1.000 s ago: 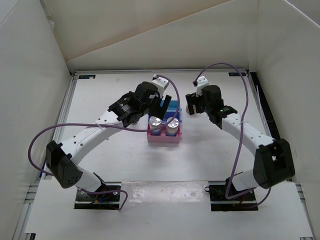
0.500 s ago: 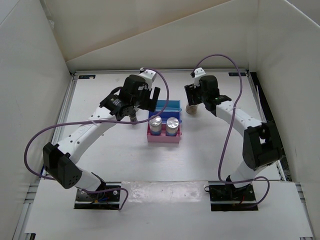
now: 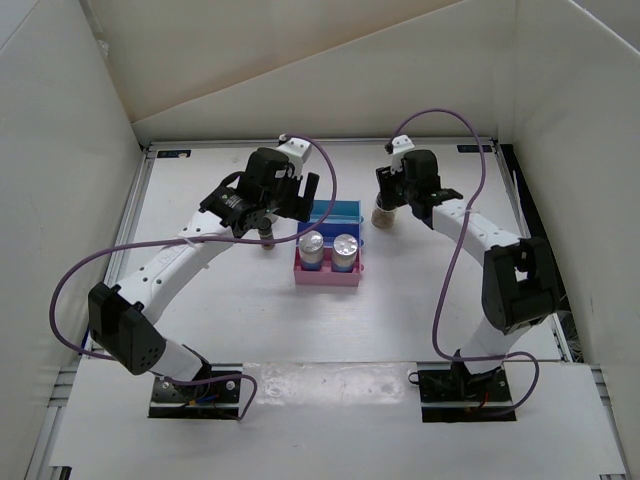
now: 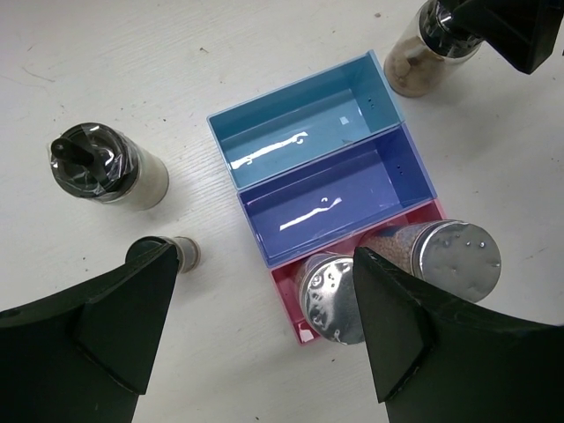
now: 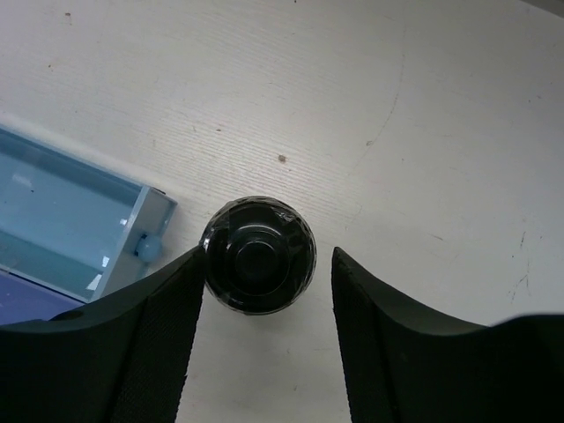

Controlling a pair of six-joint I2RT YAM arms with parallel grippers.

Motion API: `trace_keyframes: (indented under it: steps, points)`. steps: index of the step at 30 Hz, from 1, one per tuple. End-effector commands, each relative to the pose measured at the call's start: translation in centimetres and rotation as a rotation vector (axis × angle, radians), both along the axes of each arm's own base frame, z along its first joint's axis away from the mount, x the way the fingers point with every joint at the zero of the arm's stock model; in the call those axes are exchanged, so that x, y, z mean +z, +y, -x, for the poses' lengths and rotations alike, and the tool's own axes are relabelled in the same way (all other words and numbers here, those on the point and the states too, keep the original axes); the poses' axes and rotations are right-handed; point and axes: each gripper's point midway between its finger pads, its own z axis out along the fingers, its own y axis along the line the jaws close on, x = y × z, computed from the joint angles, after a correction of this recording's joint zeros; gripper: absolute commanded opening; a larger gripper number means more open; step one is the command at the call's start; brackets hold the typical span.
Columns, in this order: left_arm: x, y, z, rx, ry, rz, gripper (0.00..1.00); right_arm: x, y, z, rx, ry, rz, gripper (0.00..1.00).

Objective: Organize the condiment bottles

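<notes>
Reaching farther back, right hand (image 5: pixel 267 263) loosely straddles black-capped bottle (image 5: pixel 257 251) on white tabletop (image 5: pixel 414 106); left hand (image 4: pixel 263 264) spread.

Counted two silver-topped bottles (image 4: pixel 330 300) (image 4: pixel 458 257), three black-capped bottles (image 4: pixel 88 163) (image 4: pixel 436 40), one stepped rack (image 4: pixel 300 137) of three compartments, two arms (image 3: pixel 190 260) (image 3: pixel 470 235).

The stepped rack (image 4: pixel 335 198) is tiered in light blue, violet-blue and pink. Two shakers (image 4: pixel 458 260) are topped in shiny silver; three bottles (image 4: pixel 88 163) are capped in black.
</notes>
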Motion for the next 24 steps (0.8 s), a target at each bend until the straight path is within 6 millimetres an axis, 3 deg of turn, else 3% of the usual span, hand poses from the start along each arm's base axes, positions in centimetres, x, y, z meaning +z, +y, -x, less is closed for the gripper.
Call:
trace_keyframes:
  steps: [1,15,17,20,21,24]
  points:
    - [1.7,-0.2,-0.3,-0.006,-0.033,0.038,0.91,1.9,0.3,-1.7,-0.004,-0.06,-0.046,0.61]
    - [1.0,0.1,-0.5,0.004,-0.023,0.035,0.91,0.7,1.3,-2.0,0.007,-0.02,-0.055,0.49]
    - [0.5,0.1,-0.4,0.006,-0.011,0.034,0.91,0.5,1.5,-1.8,0.011,-0.015,-0.057,0.42]
    - [0.2,0.1,-0.4,0.005,-0.009,0.035,0.91,0.4,1.7,-1.5,0.005,-0.014,-0.05,0.16]
    - [0.3,0.1,-0.3,0.004,-0.01,0.036,0.91,0.2,1.5,-1.1,-0.005,0.004,-0.035,0.0]
    - [0.4,0.2,-0.1,0.002,-0.013,0.039,0.91,0.6,2.3,-0.2,0.012,-0.005,0.006,0.0]
